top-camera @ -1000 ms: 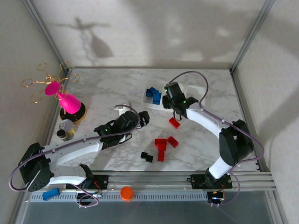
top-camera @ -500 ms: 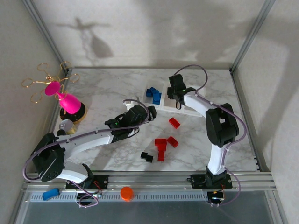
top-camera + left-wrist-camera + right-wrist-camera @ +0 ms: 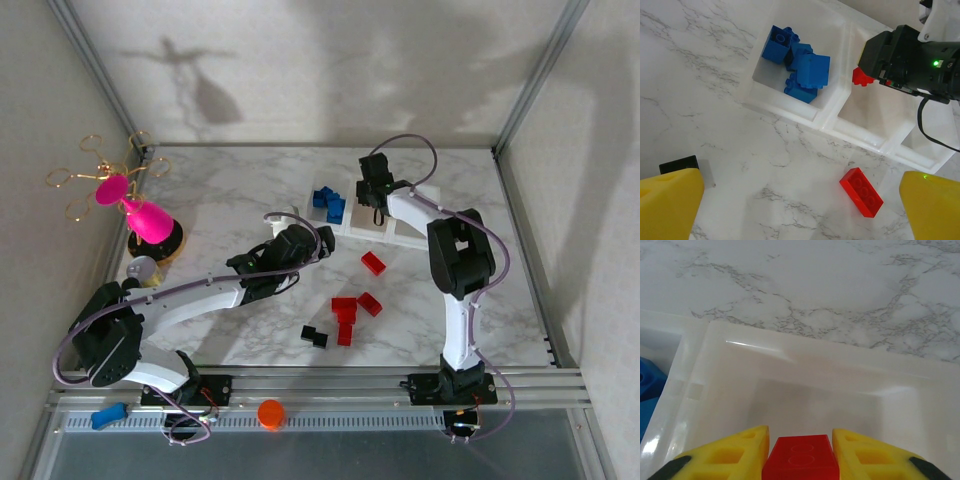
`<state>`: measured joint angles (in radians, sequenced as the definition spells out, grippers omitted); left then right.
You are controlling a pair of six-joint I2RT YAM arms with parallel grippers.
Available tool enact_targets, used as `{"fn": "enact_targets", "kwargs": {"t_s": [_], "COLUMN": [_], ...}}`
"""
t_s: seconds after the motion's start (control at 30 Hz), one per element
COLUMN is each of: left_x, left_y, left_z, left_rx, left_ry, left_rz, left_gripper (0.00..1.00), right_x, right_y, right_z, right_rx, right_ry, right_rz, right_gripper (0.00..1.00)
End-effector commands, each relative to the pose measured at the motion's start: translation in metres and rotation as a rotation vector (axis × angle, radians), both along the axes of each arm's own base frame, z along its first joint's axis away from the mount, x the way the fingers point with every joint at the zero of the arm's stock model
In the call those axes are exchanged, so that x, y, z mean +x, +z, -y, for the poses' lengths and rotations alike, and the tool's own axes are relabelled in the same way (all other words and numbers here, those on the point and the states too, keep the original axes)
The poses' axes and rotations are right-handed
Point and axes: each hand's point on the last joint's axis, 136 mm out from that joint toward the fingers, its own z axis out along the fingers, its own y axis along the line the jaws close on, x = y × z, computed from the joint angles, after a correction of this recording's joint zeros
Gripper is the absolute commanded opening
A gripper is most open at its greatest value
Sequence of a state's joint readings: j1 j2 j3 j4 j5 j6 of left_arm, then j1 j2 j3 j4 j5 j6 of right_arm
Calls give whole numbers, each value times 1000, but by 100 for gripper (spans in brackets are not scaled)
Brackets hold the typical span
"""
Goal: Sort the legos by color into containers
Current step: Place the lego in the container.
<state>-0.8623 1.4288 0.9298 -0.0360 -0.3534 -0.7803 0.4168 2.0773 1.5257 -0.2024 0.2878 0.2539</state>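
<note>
A red brick (image 3: 800,462) is clenched in the right hand (image 3: 800,440) and is held over the middle bin (image 3: 790,370) of the containers (image 3: 827,117), in whose left bin the blue bricks (image 3: 800,70) are piled. The left hand (image 3: 800,205) is held fully released above the desk (image 3: 715,100), just in front of the containers. A loose red brick (image 3: 861,192) and a black brick (image 3: 679,164) are seen lying on the desk below it.

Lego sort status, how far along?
Done: blue bricks sit in the left bin. In hand: right claw grips a red brick over the middle bin. Remaining: loose red bricks and black bricks on the table; left claw is open and empty.
</note>
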Motion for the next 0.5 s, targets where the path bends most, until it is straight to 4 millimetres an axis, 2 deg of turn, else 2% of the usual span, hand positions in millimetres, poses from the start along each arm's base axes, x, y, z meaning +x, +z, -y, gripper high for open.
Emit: {"fn": "enact_targets", "kwargs": {"t_s": [0.0, 0.2, 0.3, 0.47], "left_x": [8, 7, 6, 0], "left_y": [12, 16, 20, 26], "left_z": [1, 1, 0, -1], "left_rx": [12, 1, 3, -10], "left_ry": [10, 6, 7, -8], "left_rz": [31, 34, 34, 35], "left_gripper": [100, 100, 100, 100], "right_x": [9, 9, 5, -23], "right_y": [9, 38, 56, 76], "right_z": [-1, -2, -2, -3], "right_rx": [3, 23, 46, 128], "right_ry": [4, 15, 18, 35], "right_rz": [23, 70, 93, 97], "right_gripper": [39, 49, 50, 53]}}
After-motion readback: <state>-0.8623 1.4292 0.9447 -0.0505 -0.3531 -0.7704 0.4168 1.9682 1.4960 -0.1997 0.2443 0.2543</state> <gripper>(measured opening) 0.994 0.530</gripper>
